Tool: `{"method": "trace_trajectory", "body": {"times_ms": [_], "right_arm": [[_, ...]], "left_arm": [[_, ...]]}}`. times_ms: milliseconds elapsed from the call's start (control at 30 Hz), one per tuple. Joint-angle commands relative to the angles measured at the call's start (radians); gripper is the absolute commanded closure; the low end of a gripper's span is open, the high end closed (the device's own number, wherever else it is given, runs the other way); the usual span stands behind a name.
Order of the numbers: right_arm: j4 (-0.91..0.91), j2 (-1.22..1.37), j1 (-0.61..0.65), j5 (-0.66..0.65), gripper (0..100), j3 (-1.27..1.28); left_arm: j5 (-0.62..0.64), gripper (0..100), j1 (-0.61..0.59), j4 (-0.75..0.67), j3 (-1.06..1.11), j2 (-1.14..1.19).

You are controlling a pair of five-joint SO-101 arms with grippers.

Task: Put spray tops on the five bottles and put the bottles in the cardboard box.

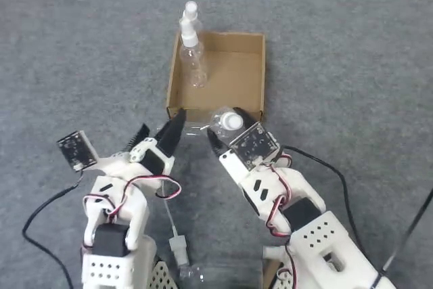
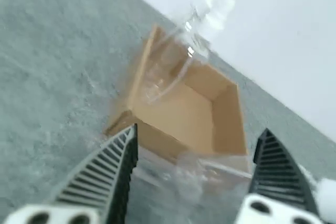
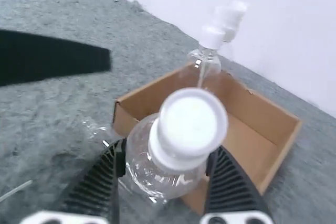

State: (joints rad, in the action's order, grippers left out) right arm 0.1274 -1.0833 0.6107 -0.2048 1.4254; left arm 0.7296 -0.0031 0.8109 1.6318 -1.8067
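Observation:
The cardboard box (image 1: 247,76) (image 2: 227,115) (image 3: 268,124) stands on the grey carpet beyond both arms. Two clear bottles with white spray tops (image 1: 192,45) (image 2: 181,59) (image 3: 212,43) lean against one of its side walls. My right gripper (image 1: 231,132) (image 3: 165,167) is shut on a clear bottle with a white top (image 1: 229,120) (image 3: 186,129), held upright just in front of the box's near wall. My left gripper (image 1: 160,131) (image 2: 197,148) is open beside it, close to the box's near corner. Something clear (image 2: 202,174) (image 3: 98,129) lies on the carpet beyond its fingers.
Between the arm bases near the front edge lie a loose white spray top with its tube (image 1: 178,246) and a clear bottle (image 1: 203,277). Cables trail from both arms. The carpet to either side of the box is open.

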Motion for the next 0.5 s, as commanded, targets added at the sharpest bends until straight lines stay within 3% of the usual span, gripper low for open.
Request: {"method": "trace_trajectory", "body": {"times_ms": [0, 167, 467], "right_arm": [[-0.021, -0.039, -0.045, 0.012, 98.5, -0.049], [-0.027, -0.039, -0.062, 0.014, 98.5, -0.049], [-0.021, -0.039, -0.067, 0.014, 98.5, -0.049]], "left_arm": [[-0.092, 67, -0.080, -0.038, -0.054, -0.017], [-0.184, 67, -0.161, -0.044, -0.018, -0.017], [-0.233, 67, -0.169, -0.009, 0.053, -0.017]]}}
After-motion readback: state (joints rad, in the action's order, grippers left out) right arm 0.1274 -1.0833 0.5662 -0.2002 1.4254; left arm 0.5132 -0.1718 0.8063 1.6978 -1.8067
